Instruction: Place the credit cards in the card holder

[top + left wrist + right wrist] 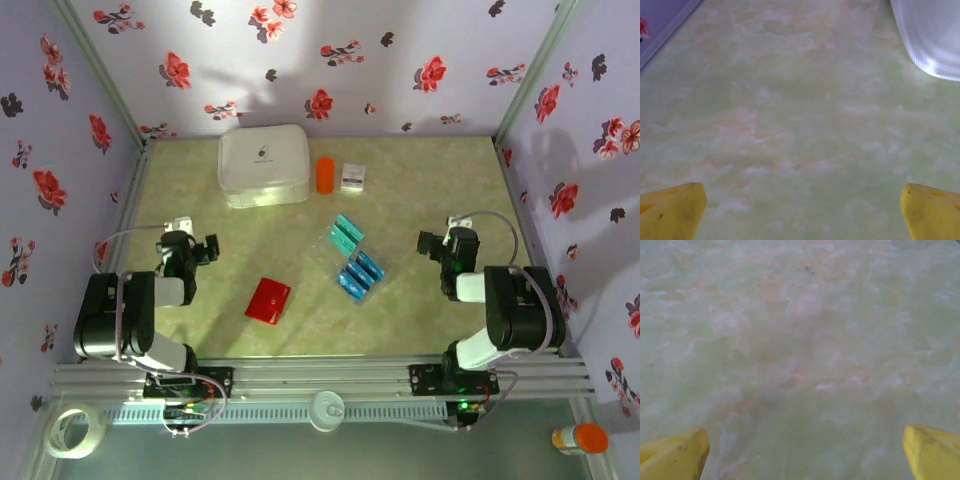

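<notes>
Walls point(300, 60): flowered panels close the worktop on three sides. The white case sits near the back one.
Worktop point(420, 200): pale green marbled. The widest bare stretches lie in front of the white case and far to its right.
White case point(264, 165): rounded and the biggest thing here, so I place everything else by it. In the left wrist view only its corner point(932, 35) shows, cut off by the frame.
Left hand point(188, 243): nearer than the white case and to its left. It is spread wide over bare worktop and holds nothing. Its yellow fingertips point(672, 210) are cut off at the frame's bottom corners.
Right hand point(450, 243): nearer than the white case and well to its right. It is also spread wide and holds nothing. Its wrist view is blurred.
Card holder point(268, 300): red, closed and lying flat, well apart from the white case on the near side.
Credit cards point(358, 272): blue and teal, lying loose, nearer than the white case and off to its right. I can't make out how many there are.
Orange cylinder point(325, 174): just beside the white case's right edge.
White box point(353, 177): right of the white case, past the cylinder. Its print is too small to read.
</notes>
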{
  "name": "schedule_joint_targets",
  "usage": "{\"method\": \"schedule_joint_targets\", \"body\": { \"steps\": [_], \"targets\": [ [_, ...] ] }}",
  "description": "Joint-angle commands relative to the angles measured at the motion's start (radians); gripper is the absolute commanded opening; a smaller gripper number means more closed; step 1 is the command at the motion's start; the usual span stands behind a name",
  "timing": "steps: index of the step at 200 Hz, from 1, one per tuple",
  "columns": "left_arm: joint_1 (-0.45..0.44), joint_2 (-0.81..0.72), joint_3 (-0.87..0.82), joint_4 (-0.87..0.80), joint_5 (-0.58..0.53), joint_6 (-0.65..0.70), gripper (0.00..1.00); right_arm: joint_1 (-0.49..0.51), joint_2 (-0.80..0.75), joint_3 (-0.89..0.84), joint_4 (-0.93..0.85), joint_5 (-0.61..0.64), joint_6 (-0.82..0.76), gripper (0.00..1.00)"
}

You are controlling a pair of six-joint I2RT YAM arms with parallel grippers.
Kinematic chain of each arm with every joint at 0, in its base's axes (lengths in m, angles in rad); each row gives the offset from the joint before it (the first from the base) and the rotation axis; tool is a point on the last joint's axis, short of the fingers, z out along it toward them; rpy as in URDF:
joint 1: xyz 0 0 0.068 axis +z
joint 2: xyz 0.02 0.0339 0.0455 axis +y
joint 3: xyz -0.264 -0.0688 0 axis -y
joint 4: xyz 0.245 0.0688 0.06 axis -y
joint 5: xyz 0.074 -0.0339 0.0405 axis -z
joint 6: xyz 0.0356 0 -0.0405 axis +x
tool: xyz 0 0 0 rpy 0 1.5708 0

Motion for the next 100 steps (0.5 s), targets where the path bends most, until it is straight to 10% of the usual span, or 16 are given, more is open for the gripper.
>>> {"method": "schedule_joint_targets", "body": {
  "steps": [1, 100],
  "targets": [
    [-0.015, 0.039, 0.044, 0.181, -0.060, 0.047, 1.00, 0.015, 0.035, 0.042, 0.163, 0.052, -0.001, 0.99],
    [-0.007, 0.039, 0.043, 0.183, -0.062, 0.047, 1.00, 0.015, 0.035, 0.043, 0.163, 0.053, 0.000, 0.99]
  ]
}}
